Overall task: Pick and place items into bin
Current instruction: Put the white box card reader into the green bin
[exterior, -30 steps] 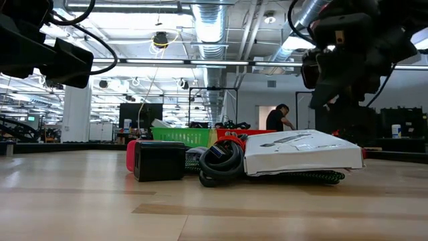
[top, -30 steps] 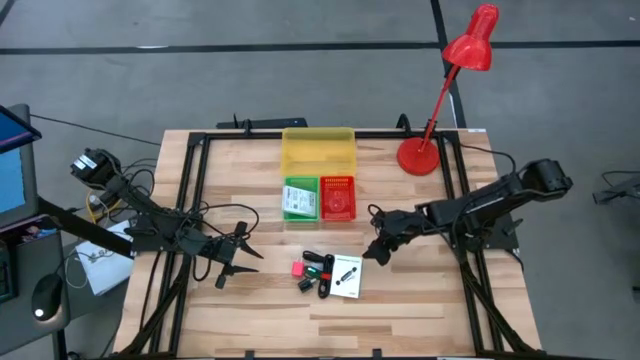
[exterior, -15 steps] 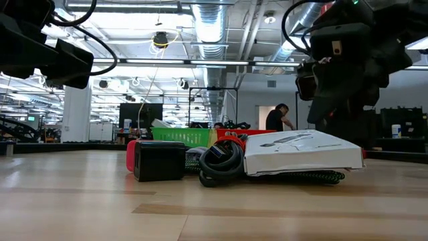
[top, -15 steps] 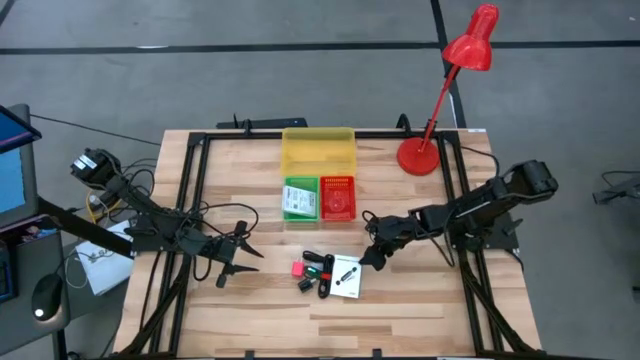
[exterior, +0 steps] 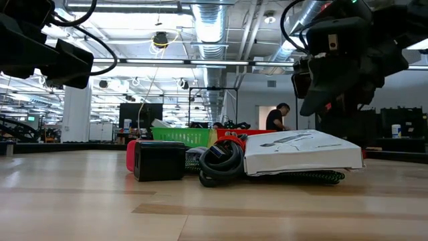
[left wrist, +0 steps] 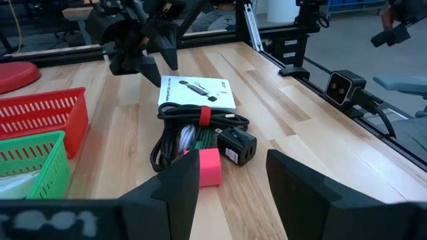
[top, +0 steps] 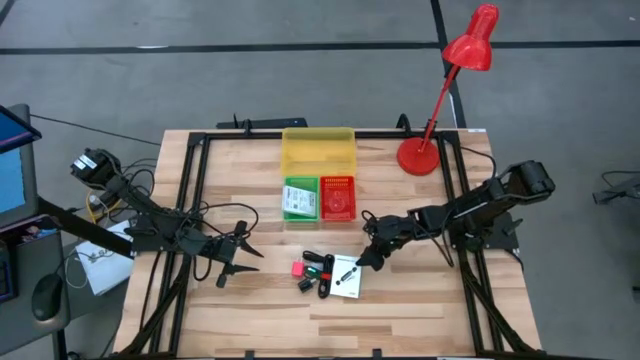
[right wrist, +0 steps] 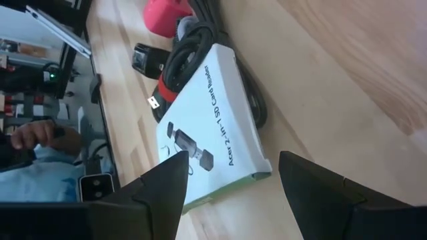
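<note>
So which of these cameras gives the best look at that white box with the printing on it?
The right wrist view: the white box is large in the picture, its printed label readable. The left wrist view shows its top smaller, behind coiled cables. The low view shows it edge-on. From the high view it is a small white patch.

A large industrial lab or workshop hall is shown. In the low view, exposed ducts and pipes (exterior: 207, 27) are seen across the upper middle, with strip lights and distant workbenches behind. In the high view, a wooden tabletop (top: 400, 300) framed by black rails is set on a grey concrete floor (top: 200, 60).
</note>
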{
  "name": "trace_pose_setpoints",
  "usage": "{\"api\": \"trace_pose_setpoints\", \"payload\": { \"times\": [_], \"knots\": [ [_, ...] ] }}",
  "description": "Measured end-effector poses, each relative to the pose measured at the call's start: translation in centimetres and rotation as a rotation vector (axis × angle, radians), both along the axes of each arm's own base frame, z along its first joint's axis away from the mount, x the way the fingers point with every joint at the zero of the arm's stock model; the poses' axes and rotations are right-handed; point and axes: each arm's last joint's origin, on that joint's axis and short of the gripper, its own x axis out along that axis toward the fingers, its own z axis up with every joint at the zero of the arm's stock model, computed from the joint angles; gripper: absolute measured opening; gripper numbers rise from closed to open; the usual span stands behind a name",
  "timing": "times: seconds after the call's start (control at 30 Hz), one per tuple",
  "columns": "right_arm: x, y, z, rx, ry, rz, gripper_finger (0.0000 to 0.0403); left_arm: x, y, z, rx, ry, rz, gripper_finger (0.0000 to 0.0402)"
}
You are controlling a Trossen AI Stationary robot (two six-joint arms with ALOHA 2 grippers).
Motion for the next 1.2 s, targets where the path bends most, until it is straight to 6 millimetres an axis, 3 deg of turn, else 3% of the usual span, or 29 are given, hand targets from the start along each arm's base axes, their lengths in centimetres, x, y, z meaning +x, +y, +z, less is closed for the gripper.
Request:
{"api": "trace_pose_setpoints", "payload": {
  "times": [1.2],
  "knots": [
    [-0.13,-0.01,-0.14,-0.012,0.017,-0.004,0.0230,0.00,0.01,-0.03,-0.004,0.004,0.003,0.0167]
  ]
}}
